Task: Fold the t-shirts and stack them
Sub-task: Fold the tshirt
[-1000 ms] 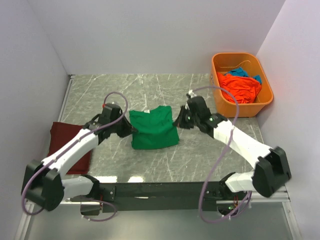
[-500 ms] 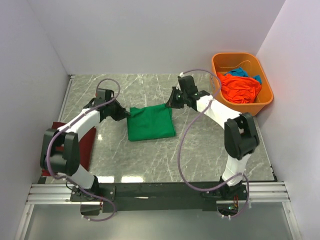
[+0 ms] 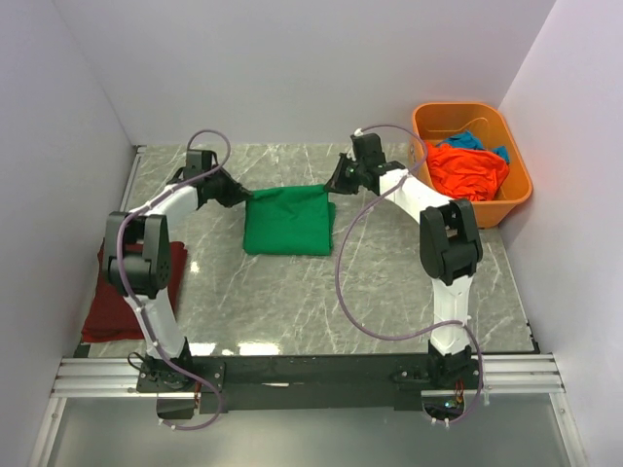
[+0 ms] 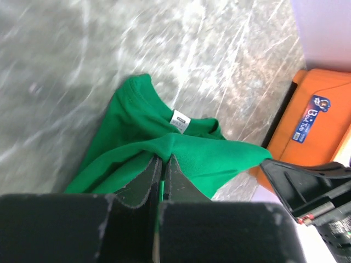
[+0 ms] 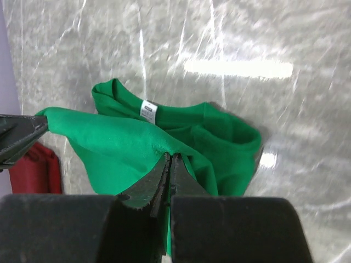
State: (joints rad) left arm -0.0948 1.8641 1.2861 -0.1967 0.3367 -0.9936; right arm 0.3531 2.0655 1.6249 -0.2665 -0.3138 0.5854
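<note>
A bright green t-shirt (image 3: 287,222) lies folded over in the middle of the table. Its far edge is lifted and stretched between both grippers. My left gripper (image 3: 241,196) is shut on the left corner of that edge; the left wrist view shows green cloth (image 4: 181,156) pinched at my left gripper (image 4: 164,159). My right gripper (image 3: 331,188) is shut on the right corner, and in the right wrist view my right gripper (image 5: 169,157) clamps the green t-shirt (image 5: 120,142). A dark red t-shirt (image 3: 136,292) lies flat at the left edge. Orange (image 3: 472,170) and blue (image 3: 467,140) t-shirts fill the tub.
An orange plastic tub (image 3: 473,210) stands at the back right near the wall. White walls close the table on the left, back and right. Both arms stretch far forward across the grey marble tabletop (image 3: 389,282). A metal rail (image 3: 311,375) runs along the near edge.
Both grippers have carried the held green edge away from the arm bases toward the back of the table, folding the shirt over itself. Both arms are now stretched out.
</note>
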